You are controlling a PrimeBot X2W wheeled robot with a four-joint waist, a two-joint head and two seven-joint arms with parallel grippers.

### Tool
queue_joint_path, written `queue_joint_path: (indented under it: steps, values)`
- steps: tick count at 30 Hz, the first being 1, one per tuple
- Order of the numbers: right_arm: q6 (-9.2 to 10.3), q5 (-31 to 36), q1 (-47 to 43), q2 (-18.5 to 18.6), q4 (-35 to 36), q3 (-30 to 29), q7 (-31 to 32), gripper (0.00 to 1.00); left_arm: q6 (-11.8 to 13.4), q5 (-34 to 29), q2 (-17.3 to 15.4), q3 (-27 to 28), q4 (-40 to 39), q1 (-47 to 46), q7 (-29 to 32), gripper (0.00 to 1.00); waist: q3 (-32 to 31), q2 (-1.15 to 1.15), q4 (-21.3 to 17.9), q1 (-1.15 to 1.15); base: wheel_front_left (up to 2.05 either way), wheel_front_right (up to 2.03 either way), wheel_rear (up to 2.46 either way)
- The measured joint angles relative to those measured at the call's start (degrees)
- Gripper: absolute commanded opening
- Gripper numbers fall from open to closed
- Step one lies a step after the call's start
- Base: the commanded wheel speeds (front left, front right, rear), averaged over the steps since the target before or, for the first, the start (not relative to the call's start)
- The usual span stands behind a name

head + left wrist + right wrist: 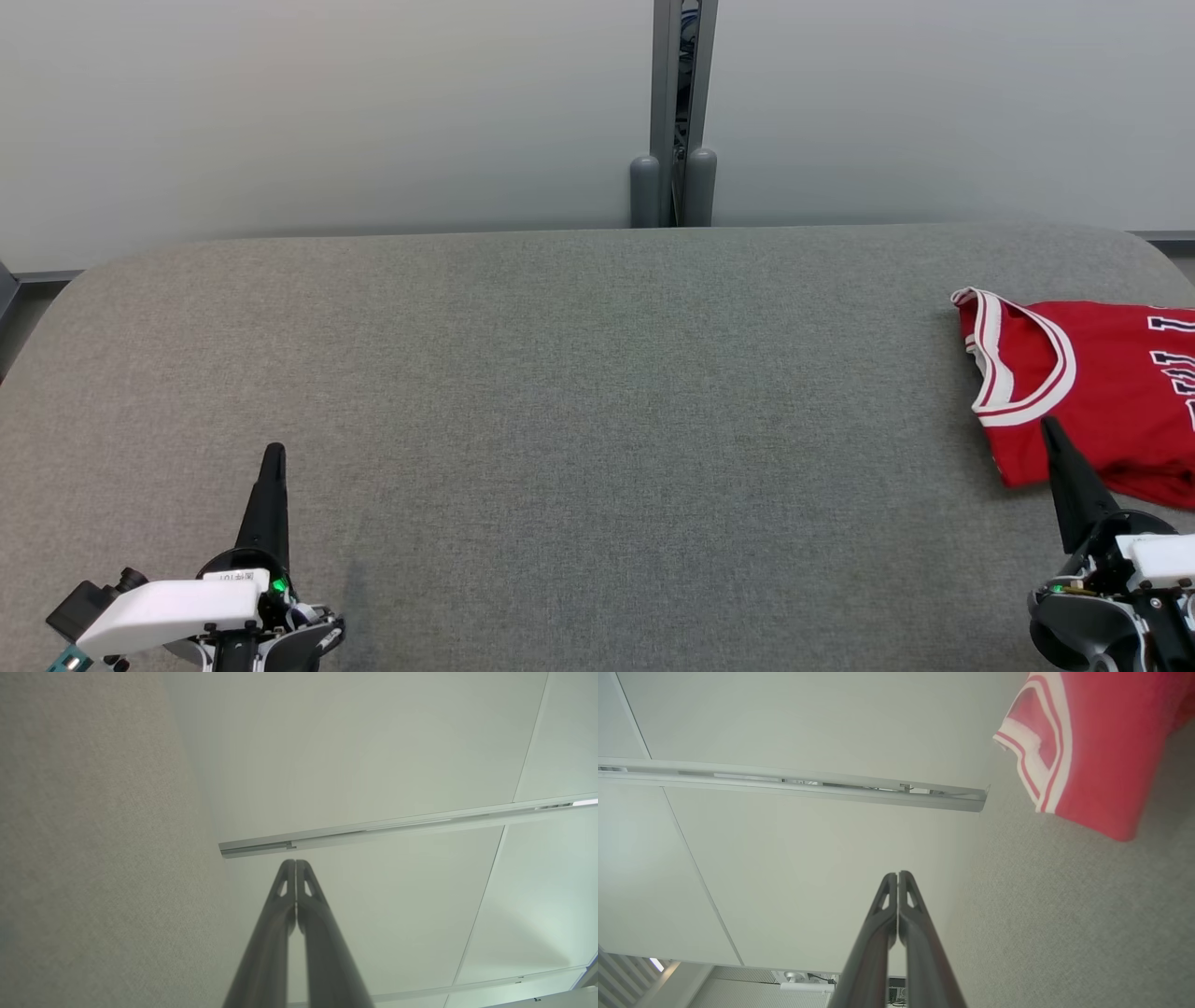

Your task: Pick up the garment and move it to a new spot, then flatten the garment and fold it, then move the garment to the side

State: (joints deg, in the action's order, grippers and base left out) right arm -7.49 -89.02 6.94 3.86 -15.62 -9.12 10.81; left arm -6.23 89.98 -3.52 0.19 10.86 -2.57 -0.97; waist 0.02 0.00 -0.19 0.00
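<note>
Head view gives me the grey, cloth-covered tabletop (579, 392) across most of the picture. Its far corners are rounded, and pale wall panels (327, 112) stand behind it.

The garment (1102, 392) lies on the tabletop at my far right, near the right-hand rounded corner, and it runs off the edge of the picture. It is a red jersey, spread fairly flat with some rumpling along its near edge. White lettering shows in part where the frame cuts it.

My right pincer (1050, 425) rises at the lower right, its two dark fingers pressed together into one point and gripping nothing. From the head camera its tip shows in front of the garment's near left corner. In the right wrist view the fingers meet with nothing between them, and the red cloth sits apart, toward that view's upper right.

My left pincer (273, 457) stands at the lower left over bare tabletop, well apart from the garment. It is likewise closed and empty, and the left wrist view shows the fingertips touching each other.

A grey post (674, 112) splits the wall panels at the middle. A pale rail (794, 786) crosses the panels in both wrist views.

White trim (1067, 366) with red stripes edges the garment's openings. A small green light (278, 585) glows on my left wrist.
</note>
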Motion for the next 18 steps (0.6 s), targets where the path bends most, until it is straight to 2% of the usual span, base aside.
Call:
queue_joint_path:
  steps: [10,18]
  values:
    - [0.01,-3.7,0.7,0.0,-0.3,-1.0,1.1,0.0,-1.2,2.9,0.8,1.1,0.1,-0.3,0.7,0.0,0.1,0.0,0.2,0.0,0.0,0.0,0.0]
    - [0.01,-3.7,0.7,0.0,-0.3,-1.1,1.3,0.0,-1.3,2.9,0.8,1.2,0.1,-0.3,0.8,0.0,0.1,0.0,0.2,0.0,0.0,0.0,0.0]
